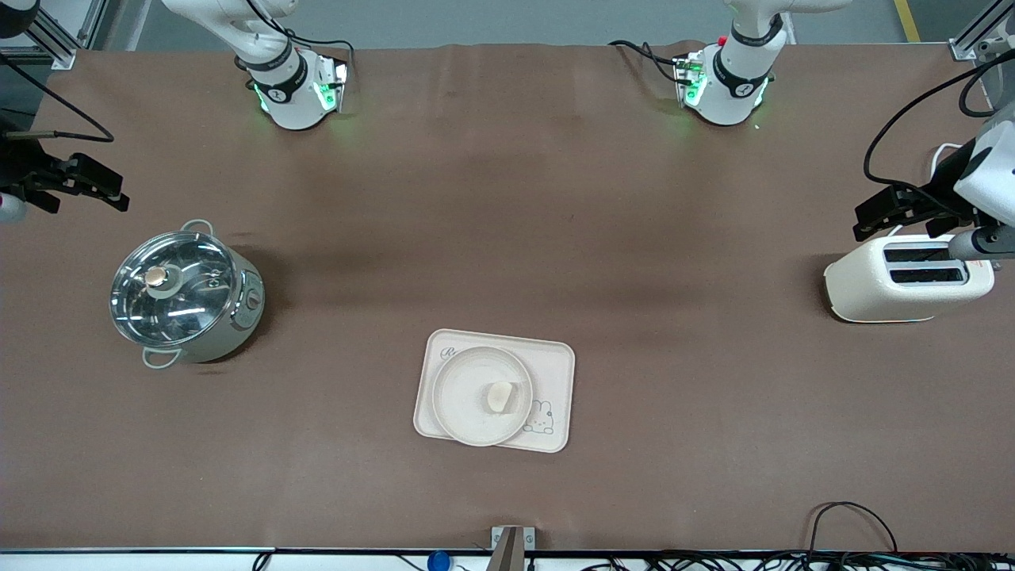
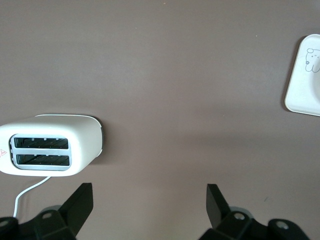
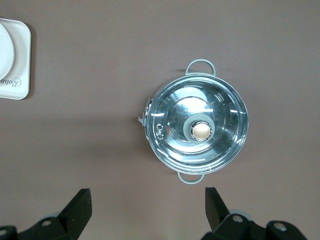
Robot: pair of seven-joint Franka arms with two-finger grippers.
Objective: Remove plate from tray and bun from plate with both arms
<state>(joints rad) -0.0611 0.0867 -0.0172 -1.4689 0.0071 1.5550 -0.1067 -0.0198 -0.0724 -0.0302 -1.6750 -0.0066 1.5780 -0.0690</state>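
The round cream-white plate (image 1: 460, 396) lies on the rectangular cream tray (image 1: 555, 357) with a rabbit drawing, in the middle of the table near the front camera. The small pale bun (image 1: 499, 396) rests on the plate. My left gripper (image 1: 872, 218) is open and empty in the air at the left arm's end of the table, over the table beside the toaster; its own view (image 2: 149, 192) shows bare table between the fingers. My right gripper (image 1: 111, 194) is open and empty at the right arm's end, over the table beside the pot, as its own view (image 3: 148, 196) shows.
A white two-slot toaster (image 1: 904, 285) lies at the left arm's end and shows in the left wrist view (image 2: 50, 145). A metal pot with a glass lid (image 1: 186, 297) stands at the right arm's end and shows in the right wrist view (image 3: 197, 130). Cables run along the table's front edge.
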